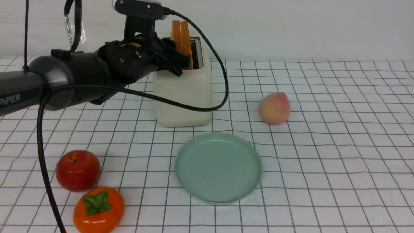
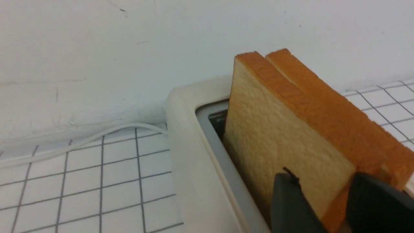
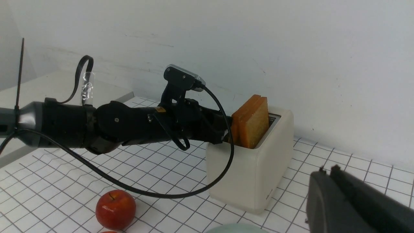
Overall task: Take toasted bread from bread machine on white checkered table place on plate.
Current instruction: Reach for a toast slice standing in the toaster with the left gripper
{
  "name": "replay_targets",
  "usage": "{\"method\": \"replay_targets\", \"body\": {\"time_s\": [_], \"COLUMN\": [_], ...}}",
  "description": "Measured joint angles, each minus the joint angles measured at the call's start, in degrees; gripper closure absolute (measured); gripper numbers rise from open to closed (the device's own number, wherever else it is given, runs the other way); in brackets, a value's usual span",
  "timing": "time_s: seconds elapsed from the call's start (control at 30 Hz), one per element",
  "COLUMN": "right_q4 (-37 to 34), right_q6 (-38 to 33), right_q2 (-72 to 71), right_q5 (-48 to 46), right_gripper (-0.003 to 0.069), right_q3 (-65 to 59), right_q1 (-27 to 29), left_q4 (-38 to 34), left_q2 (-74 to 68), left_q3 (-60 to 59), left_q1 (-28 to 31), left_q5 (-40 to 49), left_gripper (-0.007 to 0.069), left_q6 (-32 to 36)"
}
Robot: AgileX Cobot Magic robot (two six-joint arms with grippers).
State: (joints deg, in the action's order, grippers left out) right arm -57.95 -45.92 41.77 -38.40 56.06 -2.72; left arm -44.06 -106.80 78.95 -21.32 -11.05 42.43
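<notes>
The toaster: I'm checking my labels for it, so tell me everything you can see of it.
The bread machine is a boxy cream-white toaster, plastic-looking, with rounded corners and a grey slotted top. It stands upright on the checkered table near the back wall, behind the plate. Two toast slices stick up from it; the left gripper appears closed on one slice. A white cord trails from it.

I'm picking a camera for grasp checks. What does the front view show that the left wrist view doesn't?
Only front: the plate, peach, apple and persimmon. Only left wrist: the white cord, and the left gripper close up, its fingers flanking the near slice. Both: the toaster with two toast slices standing in it.
</notes>
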Motion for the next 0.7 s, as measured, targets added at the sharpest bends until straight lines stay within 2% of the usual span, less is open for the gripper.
{"method": "replay_targets", "body": {"time_s": [0.13,0.3,0.5,0.7], "right_q4": [0.0,0.0,0.0,0.0], "right_q6": [0.0,0.0,0.0,0.0], "right_q2": [0.0,0.0,0.0,0.0], "right_q5": [0.0,-0.1,-0.3,-0.3], "right_gripper": [0.0643,0.0643,0.0643,0.0643], "right_q3": [0.0,0.0,0.0,0.0], "right_q1": [0.0,0.0,0.0,0.0], "left_q4": [0.2,0.3,1.8,2.6], "left_q2": [-0.3,-1.9,-3.2,-3.2], "left_q3": [0.0,0.0,0.0,0.0], "left_q1": [0.0,0.0,0.0,0.0], "left_q5": [3.1,-1.3,-1.9,-1.7], "left_gripper": [0.0372,0.0372,0.0371,0.0329], "left_q6": [-0.1,0.0,-0.1,-2.2]}}
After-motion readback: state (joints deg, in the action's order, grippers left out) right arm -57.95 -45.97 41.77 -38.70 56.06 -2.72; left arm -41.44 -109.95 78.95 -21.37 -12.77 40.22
